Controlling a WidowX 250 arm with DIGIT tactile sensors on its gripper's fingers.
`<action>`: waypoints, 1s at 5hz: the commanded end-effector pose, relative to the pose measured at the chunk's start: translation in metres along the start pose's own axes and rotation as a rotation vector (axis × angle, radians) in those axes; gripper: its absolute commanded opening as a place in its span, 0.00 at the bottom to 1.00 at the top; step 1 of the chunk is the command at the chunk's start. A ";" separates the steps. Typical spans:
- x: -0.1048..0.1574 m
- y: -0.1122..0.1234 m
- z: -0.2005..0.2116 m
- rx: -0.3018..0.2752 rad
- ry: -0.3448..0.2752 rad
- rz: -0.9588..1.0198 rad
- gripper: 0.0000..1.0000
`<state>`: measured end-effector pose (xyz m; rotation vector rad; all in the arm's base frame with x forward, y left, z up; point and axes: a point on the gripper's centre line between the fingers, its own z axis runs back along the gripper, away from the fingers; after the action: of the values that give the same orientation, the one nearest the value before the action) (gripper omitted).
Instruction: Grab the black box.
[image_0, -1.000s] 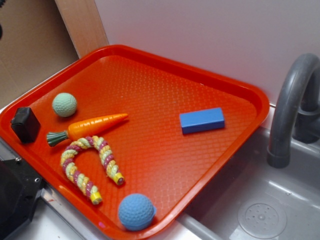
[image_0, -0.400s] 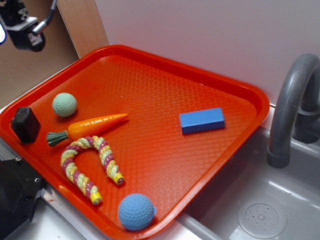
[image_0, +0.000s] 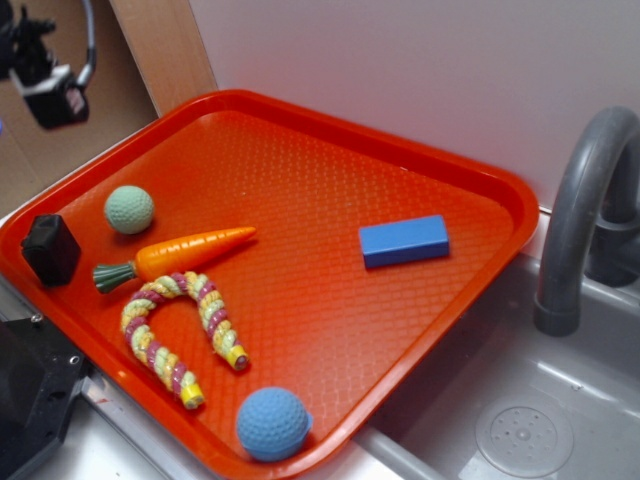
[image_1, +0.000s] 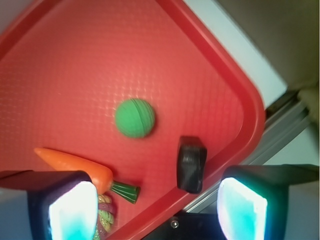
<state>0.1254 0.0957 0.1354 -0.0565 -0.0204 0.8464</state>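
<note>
- Red tray (image_0: 420, 165): textured surface, raised rim; set beside a grey sink (image_0: 520, 430) with a grey tap (image_0: 575, 220) to the right in the exterior view; holds every item listed below
- Black box (image_0: 50, 248): small matte cube with rounded edges; at the tray's left corner, close against the rim; just left of the green ball, apart from it; in the wrist view (image_1: 191, 163) it stands near the tray rim, between the two finger pads in the frame but well below them; nothing touches it
- Green ball (image_0: 129, 209): pale, on the tray just right of the box; above the carrot
- Toy carrot (image_0: 185, 254): orange body, green stalk end pointing left; lying flat, tip toward the tray centre
- Rope toy (image_0: 180, 325): braided, pink and yellow, bent in a U; just below the carrot
- Blue ball (image_0: 272, 423): dimpled, near the tray's front rim
- Blue block (image_0: 403, 241): rectangular, lying flat, right of centre, well apart from the rest
- Gripper (image_1: 157, 202): fingers (image_1: 70, 207) spread wide, nothing between them; held above the tray's left corner; in the exterior view only part of the arm (image_0: 45, 70) shows at top left
</note>
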 end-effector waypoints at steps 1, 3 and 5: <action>-0.007 0.039 -0.029 0.027 -0.053 -0.019 1.00; -0.011 0.036 -0.069 0.079 -0.073 -0.148 1.00; -0.009 0.018 -0.105 0.086 -0.039 -0.237 0.95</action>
<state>0.1169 0.0927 0.0289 0.0417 -0.0223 0.6035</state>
